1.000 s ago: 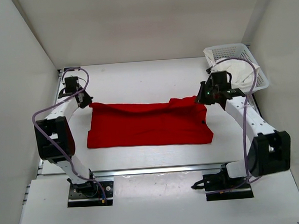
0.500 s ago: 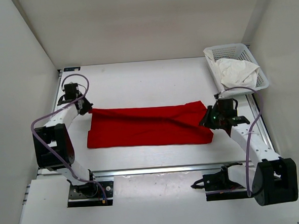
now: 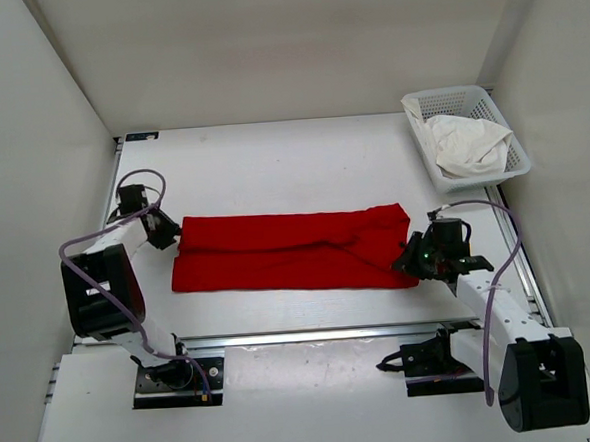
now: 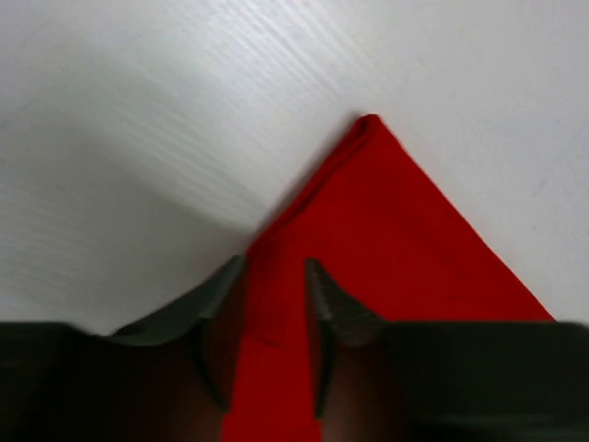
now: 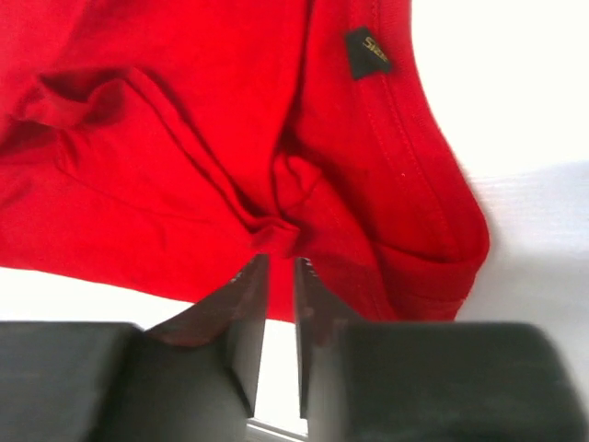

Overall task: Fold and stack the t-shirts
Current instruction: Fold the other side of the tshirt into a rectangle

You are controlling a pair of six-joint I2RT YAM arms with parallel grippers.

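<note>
Across the middle of the white table (image 3: 271,162), flat and folded into a long band running left to right: the bright red soft cloth t-shirt (image 3: 287,252). At the band's far left corner, touching the cloth: the left arm's black two-finger gripper (image 3: 167,232). From the left wrist, same gripper (image 4: 274,267) with fingers (image 4: 216,295) spread; between them lies a narrow strip of the red corner, flat on the table, its pointed tip reaching past the fingertips. At the band's near right corner, low over the table: the right arm's black two-finger gripper (image 3: 408,262). From the right wrist, same gripper (image 5: 280,261) parted by only a thin slit, with white table showing through and no cloth inside; just beyond the tips sits a small pucker of red fabric. Farther along that shirt's right edge: a stitched hem and a small black label (image 5: 366,52). In the table's far right corner: a white plastic mesh basket (image 3: 448,96), holding a crumpled white cloth t-shirt (image 3: 468,145).
</note>
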